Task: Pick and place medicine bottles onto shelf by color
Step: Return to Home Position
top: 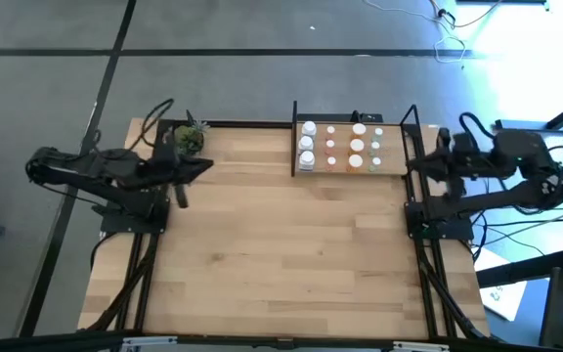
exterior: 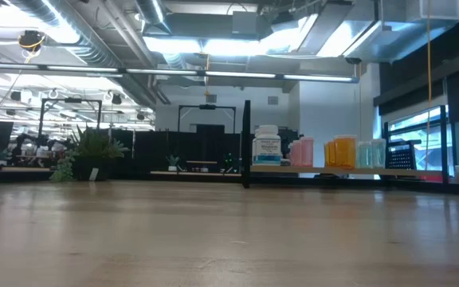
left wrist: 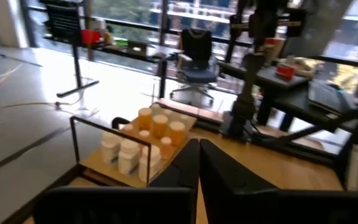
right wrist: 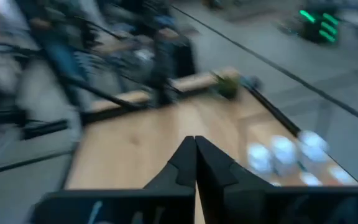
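Observation:
The medicine bottles [top: 340,145] stand in rows on the shelf [top: 350,168], a light board between thin black posts at the table's far edge. White ones [exterior: 267,147] stand at its left, then pinkish [exterior: 301,152], orange [exterior: 342,151] and pale green [exterior: 370,153]. They also show in the left wrist view [left wrist: 143,138] and the right wrist view [right wrist: 283,152]. My left gripper [top: 206,166] is shut and empty at the table's far left, left of the shelf. My right gripper [top: 411,162] is shut and empty beside the shelf's right end.
A small green potted plant [top: 190,139] stands at the far left corner, close to my left gripper. Black frame rails run along the table's left [top: 145,264] and right [top: 436,274] sides. Bare wooden tabletop [top: 291,254] lies in front of the shelf.

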`<state>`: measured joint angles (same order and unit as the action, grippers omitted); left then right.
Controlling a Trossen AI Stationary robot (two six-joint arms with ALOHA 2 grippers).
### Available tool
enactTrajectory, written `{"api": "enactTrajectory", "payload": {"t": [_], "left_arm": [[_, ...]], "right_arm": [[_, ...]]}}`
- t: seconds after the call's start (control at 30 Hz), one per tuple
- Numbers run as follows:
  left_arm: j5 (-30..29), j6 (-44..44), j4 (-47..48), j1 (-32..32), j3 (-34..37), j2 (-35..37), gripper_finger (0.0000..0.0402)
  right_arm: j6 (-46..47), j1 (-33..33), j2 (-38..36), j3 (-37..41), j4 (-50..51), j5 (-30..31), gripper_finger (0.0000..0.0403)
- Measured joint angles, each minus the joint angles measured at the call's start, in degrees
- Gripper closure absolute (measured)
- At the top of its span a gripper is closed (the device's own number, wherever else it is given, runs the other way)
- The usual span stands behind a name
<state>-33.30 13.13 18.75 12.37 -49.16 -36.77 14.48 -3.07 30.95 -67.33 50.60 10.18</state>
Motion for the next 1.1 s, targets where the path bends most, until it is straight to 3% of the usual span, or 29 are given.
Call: {"api": "enactTrajectory", "payload": {"t": [0.17, 0.27, 0.5, 0.8, 1.1], "left_arm": [[2.1, -3.0, 4.4, 2.5, 0.0, 4.7, 0.0400], [2.9, -3.2, 6.2, 3.9, 0.4, 6.8, 0.0401], [3.0, -2.9, 4.4, 5.1, 7.0, 13.5, 0.0401], [6.2, -4.5, -6.9, 5.1, 19.1, 24.7, 0.0401], [7.9, -4.3, -9.7, 5.1, 26.7, 35.7, 0.0401]], "right_arm": [[-4.5, 0.0, -8.3, 9.5, -11.6, -11.3, 0.0400], [-5.9, 0.0, -12.2, 16.1, -17.0, -15.1, 0.0401], [-3.0, 0.0, -20.7, 29.0, -27.5, -15.4, 0.0400], [-2.6, 0.0, -31.0, 37.4, -33.8, -15.4, 0.0399], [0.4, 0.0, -30.9, 41.3, -37.2, -15.2, 0.0399]]}}
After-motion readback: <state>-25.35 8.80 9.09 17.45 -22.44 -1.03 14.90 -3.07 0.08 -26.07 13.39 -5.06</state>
